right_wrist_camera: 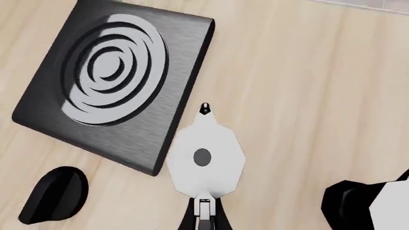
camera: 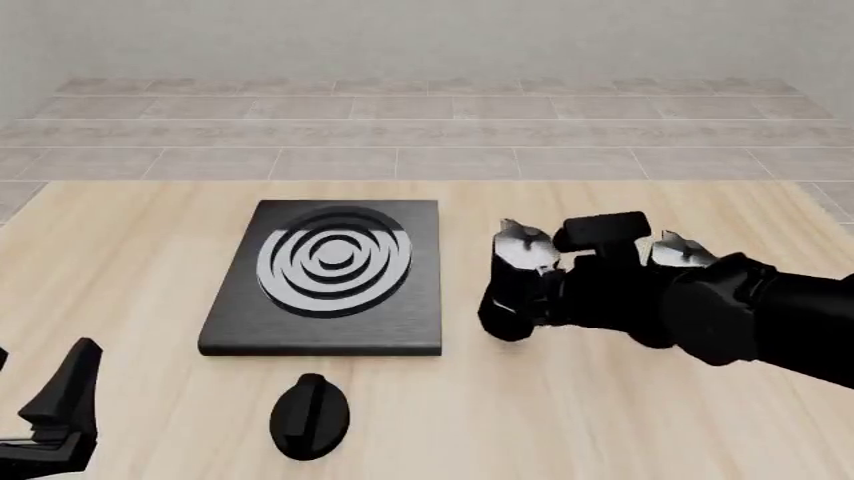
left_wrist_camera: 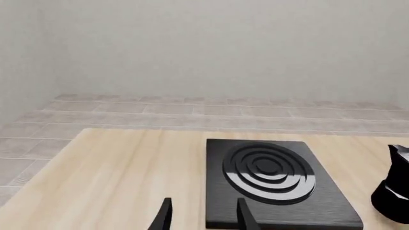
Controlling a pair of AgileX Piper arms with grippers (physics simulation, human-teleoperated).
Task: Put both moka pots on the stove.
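Light wood table (camera: pixel 134 250), grey tile floor (camera: pixel 400 130), plain pale wall (camera: pixel 400 35).

The stove (camera: pixel 327 275) lies on the table (camera: pixel 134 250), left of centre. The first pot (camera: pixel 518 285) stands on the table just right of the stove, apart from it. The second pot (camera: pixel 678 252) stands further right, partly hidden behind the right arm. The knob (camera: pixel 310 415) lies on the table in front of the stove.
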